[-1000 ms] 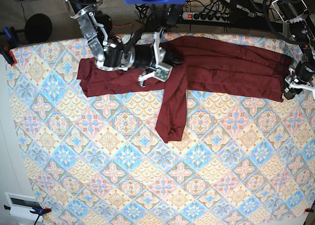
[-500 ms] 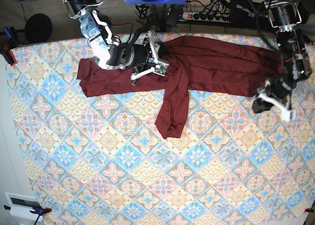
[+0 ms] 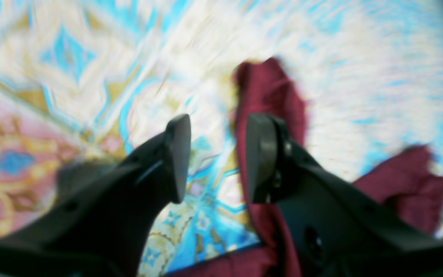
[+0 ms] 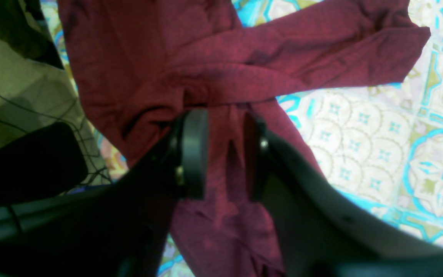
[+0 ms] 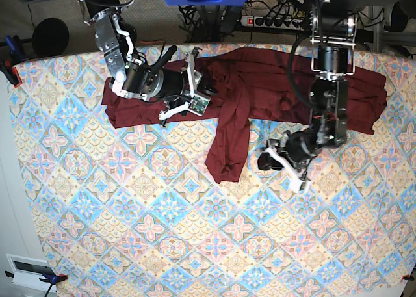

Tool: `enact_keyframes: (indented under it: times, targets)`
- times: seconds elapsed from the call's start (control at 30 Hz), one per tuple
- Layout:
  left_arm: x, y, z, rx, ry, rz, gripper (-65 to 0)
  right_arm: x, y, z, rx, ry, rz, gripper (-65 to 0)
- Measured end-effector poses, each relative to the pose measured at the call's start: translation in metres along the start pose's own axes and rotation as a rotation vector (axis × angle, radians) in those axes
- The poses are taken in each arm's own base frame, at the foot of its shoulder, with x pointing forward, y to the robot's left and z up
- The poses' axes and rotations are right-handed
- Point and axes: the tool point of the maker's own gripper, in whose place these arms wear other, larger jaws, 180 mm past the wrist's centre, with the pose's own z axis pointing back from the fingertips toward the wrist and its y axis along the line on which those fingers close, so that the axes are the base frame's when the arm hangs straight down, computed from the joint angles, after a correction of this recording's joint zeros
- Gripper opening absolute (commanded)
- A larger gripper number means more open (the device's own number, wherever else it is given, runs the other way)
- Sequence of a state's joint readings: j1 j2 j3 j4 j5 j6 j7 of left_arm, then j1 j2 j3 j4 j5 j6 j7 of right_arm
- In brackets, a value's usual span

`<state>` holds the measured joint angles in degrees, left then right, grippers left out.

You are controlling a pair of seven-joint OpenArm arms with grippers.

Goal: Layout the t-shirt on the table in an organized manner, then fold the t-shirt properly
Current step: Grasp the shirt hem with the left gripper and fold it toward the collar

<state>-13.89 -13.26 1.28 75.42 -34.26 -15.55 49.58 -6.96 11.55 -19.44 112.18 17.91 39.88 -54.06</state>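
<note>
Overhead, we see the t-shirt (image 5: 273, 89) stretched in a long band across the far side of the table (image 5: 162, 232), one sleeve hanging toward the middle. Our right gripper (image 5: 184, 95) hovers over the shirt's middle part, jaws parted, nothing clamped between them in the wrist view. Our left gripper (image 5: 281, 162) sits just beside the sleeve above bare cloth, jaws likewise apart and empty. We see no containers.
</note>
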Motion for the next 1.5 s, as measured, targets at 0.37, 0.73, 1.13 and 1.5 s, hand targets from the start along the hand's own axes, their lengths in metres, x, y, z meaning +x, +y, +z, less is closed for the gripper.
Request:
enact_keyframes:
  times: [0.37,0.73,1.13,1.5]
  targets:
    - [-0.006,-0.038,-0.065,0.032,0.062,-0.094,-41.1,-0.002,-0.010,0.004,-0.028,0.002,-0.010,-49.5]
    - [-0.005,-0.049,-0.082,0.011,0.050,-0.065,-57.8,0.000,-0.010,0.003,-0.027,-0.008,-0.010,-49.5]
    - [0.044,0.009,0.004,0.109,-0.177,-0.062,-65.0,0.008,-0.017,0.004,-0.040,-0.034,0.003,-49.5]
    - [0.048,0.072,0.170,0.307,-0.437,0.062,-65.0,0.013,-0.024,0.005,-0.051,-0.041,0.015,-49.5]
